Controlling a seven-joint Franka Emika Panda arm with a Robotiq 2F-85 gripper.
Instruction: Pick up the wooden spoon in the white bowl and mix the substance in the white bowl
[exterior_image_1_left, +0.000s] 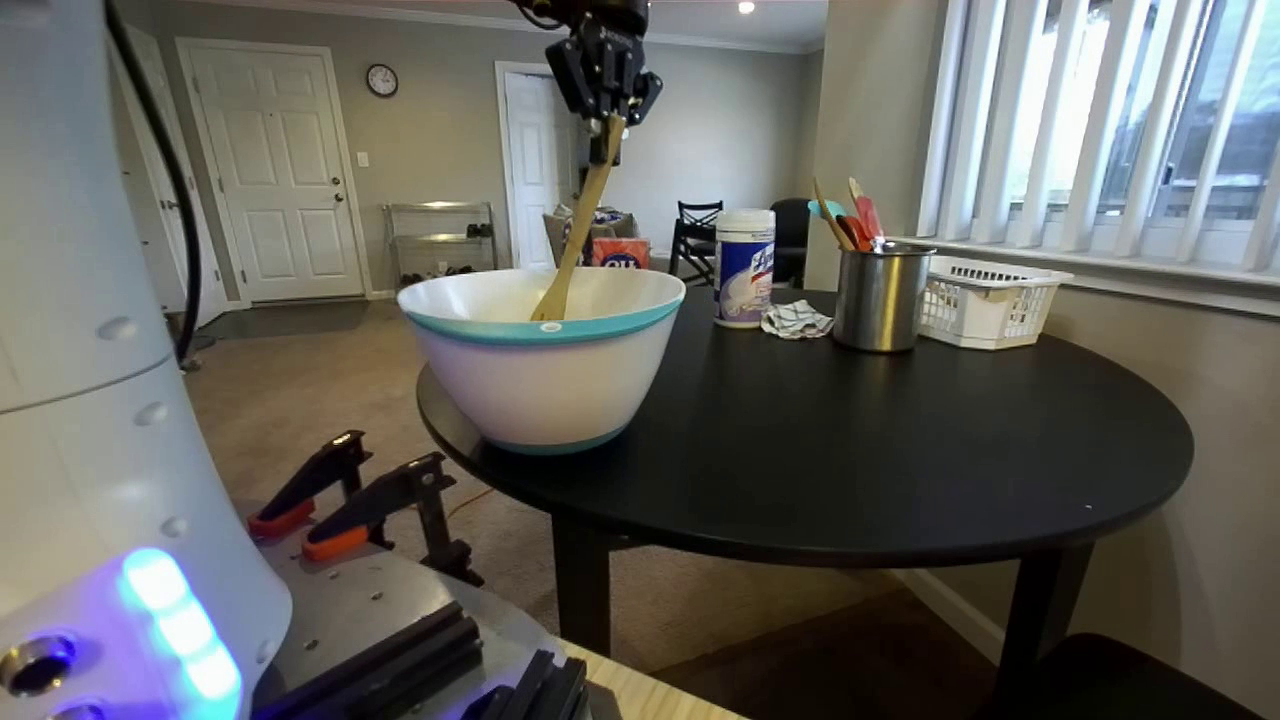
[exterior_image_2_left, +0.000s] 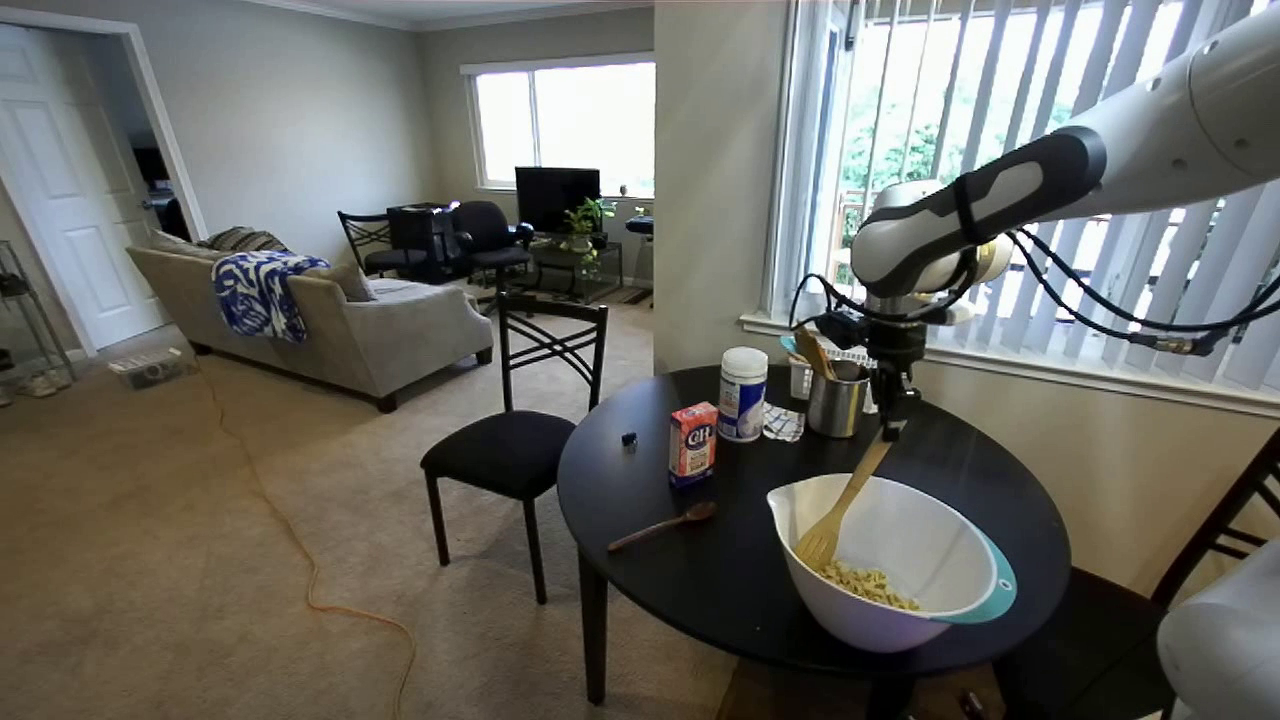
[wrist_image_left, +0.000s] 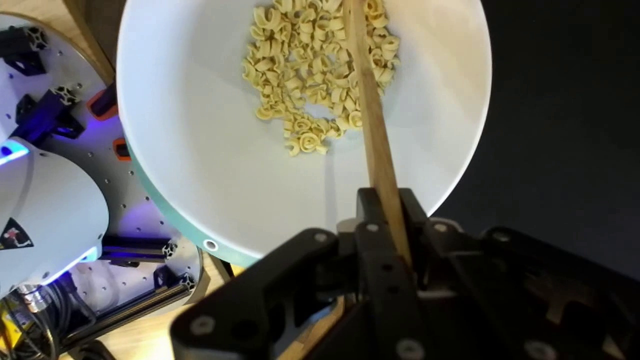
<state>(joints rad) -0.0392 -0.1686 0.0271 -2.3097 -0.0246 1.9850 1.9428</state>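
Along the edge of the table (exterior_image_1_left: 850, 460), near the robot's base (exterior_image_1_left: 110, 430), stands the bowl (exterior_image_1_left: 540, 390), pasta (wrist_image_left: 315, 85) on its bottom. The gripper (wrist_image_left: 389, 200) is clamped on the handle of the spoon (wrist_image_left: 375, 125), which slants down into the bowl, head by the pasta. Toward the opposite edge stand a canister (exterior_image_1_left: 744, 268), a pot (exterior_image_1_left: 880, 300) and a basket (exterior_image_1_left: 990, 303).

Above the black two-fingered gripper (wrist_image_left: 389, 198) with pale round screws (wrist_image_left: 203, 325), the white tubular arm (exterior_image_2_left: 1160, 130) bears a charcoal panel (exterior_image_2_left: 1075, 160), black strap (exterior_image_2_left: 965, 208) and looping black cables (exterior_image_2_left: 1135, 316), while the rounded white base (exterior_image_1_left: 100, 430), well apart from that gripper, carries blue lights (exterior_image_1_left: 185, 630).
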